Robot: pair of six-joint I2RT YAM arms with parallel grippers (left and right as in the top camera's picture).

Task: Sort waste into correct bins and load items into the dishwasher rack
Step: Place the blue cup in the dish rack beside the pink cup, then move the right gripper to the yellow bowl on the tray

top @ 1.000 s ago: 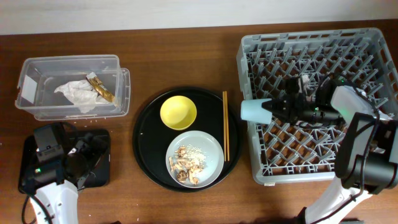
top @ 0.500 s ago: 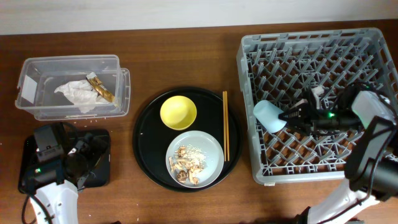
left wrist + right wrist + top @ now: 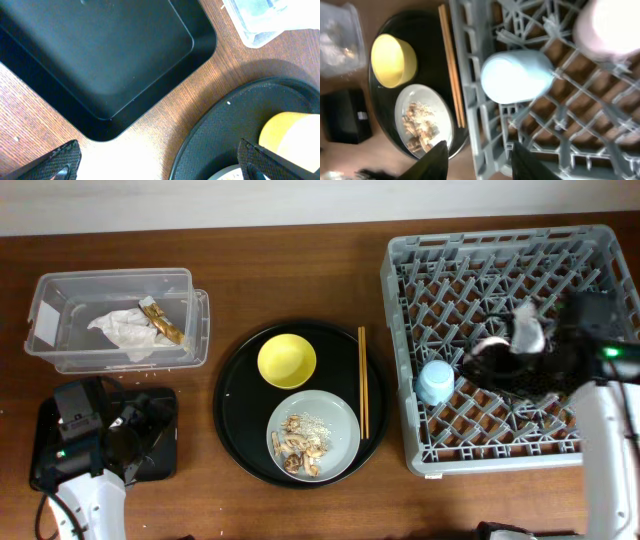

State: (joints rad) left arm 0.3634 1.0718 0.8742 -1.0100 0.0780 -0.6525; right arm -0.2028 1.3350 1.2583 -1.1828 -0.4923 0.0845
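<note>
The light-blue cup [image 3: 435, 382] sits in the left part of the grey dishwasher rack [image 3: 497, 237]. My right gripper [image 3: 480, 162] is open and empty, above the rack and back from the cup [image 3: 517, 75]. A pink cup [image 3: 610, 25] is in the rack beside it. The yellow bowl [image 3: 287, 361], the grey-green plate [image 3: 340, 425] with food scraps [image 3: 300, 442] and the chopsticks [image 3: 363, 380] lie on the round black tray [image 3: 232, 395]. The napkin [image 3: 120, 330] and wrapper [image 3: 163, 322] are in the clear box [image 3: 60, 360]. My left gripper [image 3: 160, 162] is open and empty by the flat black tray [image 3: 100, 55].
The clear box stands at the back left and the flat black tray [image 3: 165, 465] at the front left under my left arm. The rack fills the right side of the wooden table [image 3: 300, 270]. The round tray's edge [image 3: 200, 145] lies close to the flat tray's corner.
My right gripper carried the light-blue cup into the rack and let it go. It has drawn back to the right, open. The left arm has not moved.
</note>
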